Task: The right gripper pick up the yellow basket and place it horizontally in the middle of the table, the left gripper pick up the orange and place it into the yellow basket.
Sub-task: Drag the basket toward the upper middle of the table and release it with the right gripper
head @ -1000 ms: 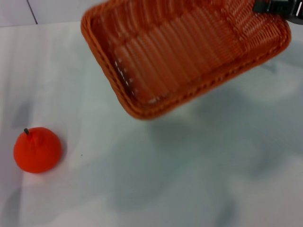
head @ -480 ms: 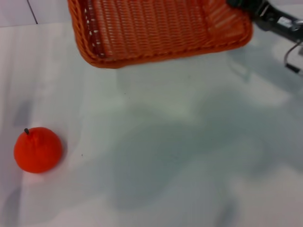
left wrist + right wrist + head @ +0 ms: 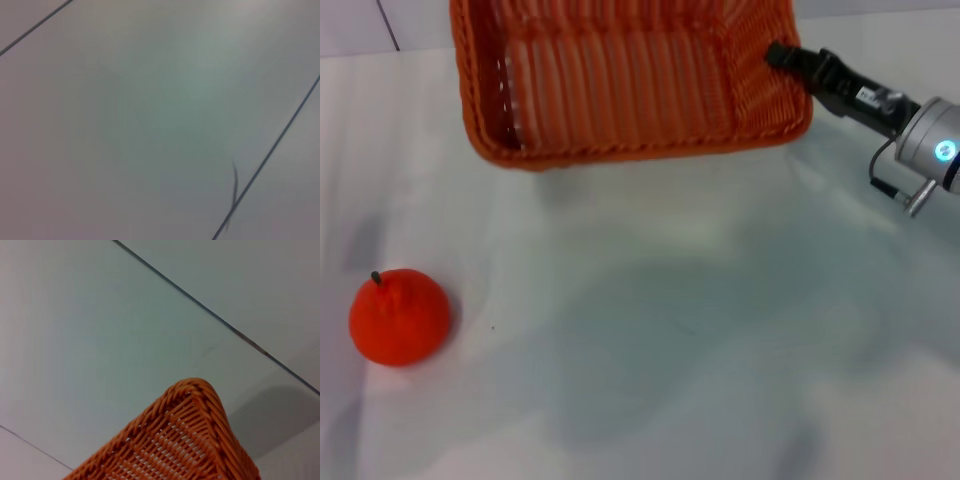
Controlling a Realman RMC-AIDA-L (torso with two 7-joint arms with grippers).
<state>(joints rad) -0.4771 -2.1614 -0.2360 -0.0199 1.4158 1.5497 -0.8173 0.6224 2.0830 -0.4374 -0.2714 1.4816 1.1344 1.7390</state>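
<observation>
The orange-brown woven yellow basket (image 3: 620, 85) is at the far middle of the white table (image 3: 720, 330), lying crosswise, its far part cut off by the view's top edge. My right gripper (image 3: 782, 56) is shut on its right rim, its silver wrist with the blue light reaching in from the right. The right wrist view shows one corner of the basket (image 3: 195, 440) against the table. The orange (image 3: 399, 316) sits on the table at the near left, stem up, well apart from the basket. My left gripper is out of view; its wrist view shows only plain surface.
A dark seam line (image 3: 387, 25) runs behind the table's far left edge. Bare table lies between the basket and the orange and across the near right.
The basket has swung from a tilted, diagonal pose to lying crosswise and has moved left and lower. My right gripper and wrist have come into view from the upper right. The orange has not moved.
</observation>
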